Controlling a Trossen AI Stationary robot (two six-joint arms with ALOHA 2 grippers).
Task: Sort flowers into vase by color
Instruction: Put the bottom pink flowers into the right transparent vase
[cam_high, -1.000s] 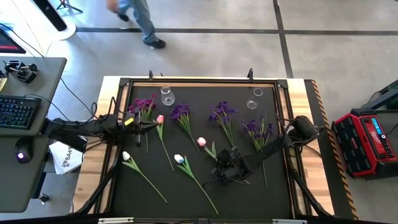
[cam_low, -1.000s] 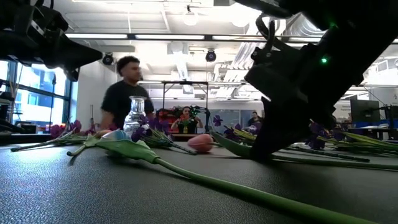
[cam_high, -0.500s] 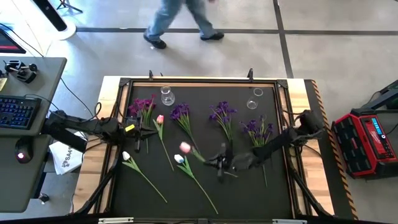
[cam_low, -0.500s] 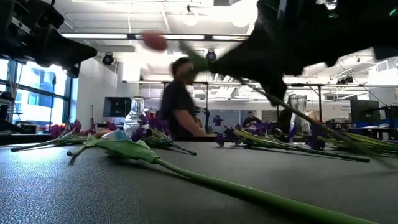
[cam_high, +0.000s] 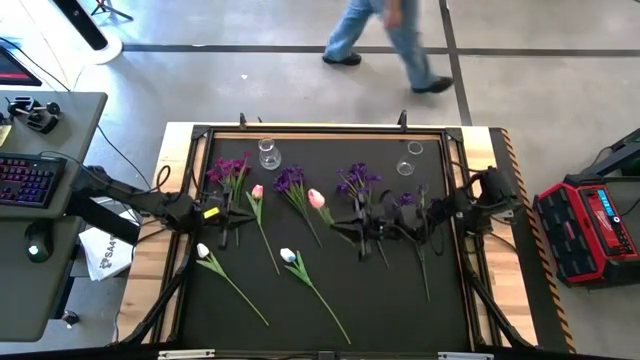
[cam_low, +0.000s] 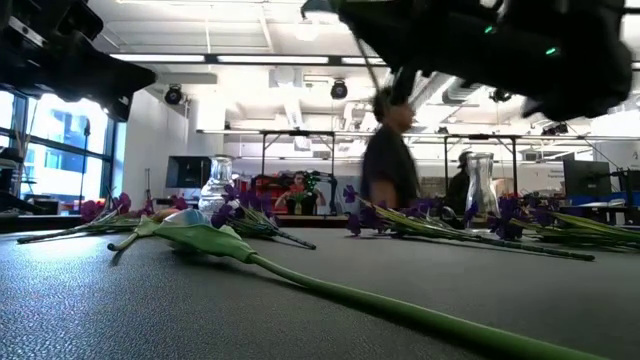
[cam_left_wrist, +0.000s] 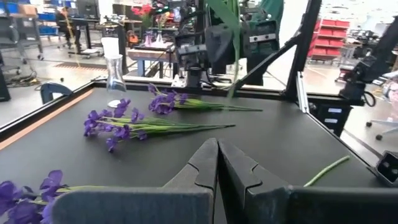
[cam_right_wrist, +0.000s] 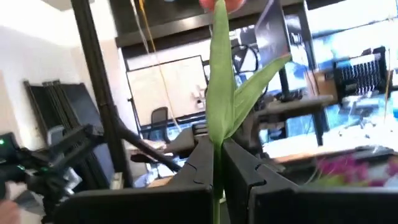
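The right gripper (cam_right_wrist: 217, 155) is clamped tight on the green stem of a pink tulip (cam_high: 317, 199), holding it up off the black mat (cam_high: 330, 300) near the middle of the table, among the purple flowers (cam_high: 357, 181). The left gripper (cam_left_wrist: 217, 163) is fully closed and empty, low over the mat's left side beside another pink tulip (cam_high: 257, 191). Two glass vases (cam_high: 268, 154) stand at the mat's far edge.

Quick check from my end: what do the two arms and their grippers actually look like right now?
Both arms are dark, slim and jointed, with black cables trailing near their bases. The left gripper has two dark angular fingers with notched inner edges. The right gripper looks alike. A yellow marking shows on the left arm.
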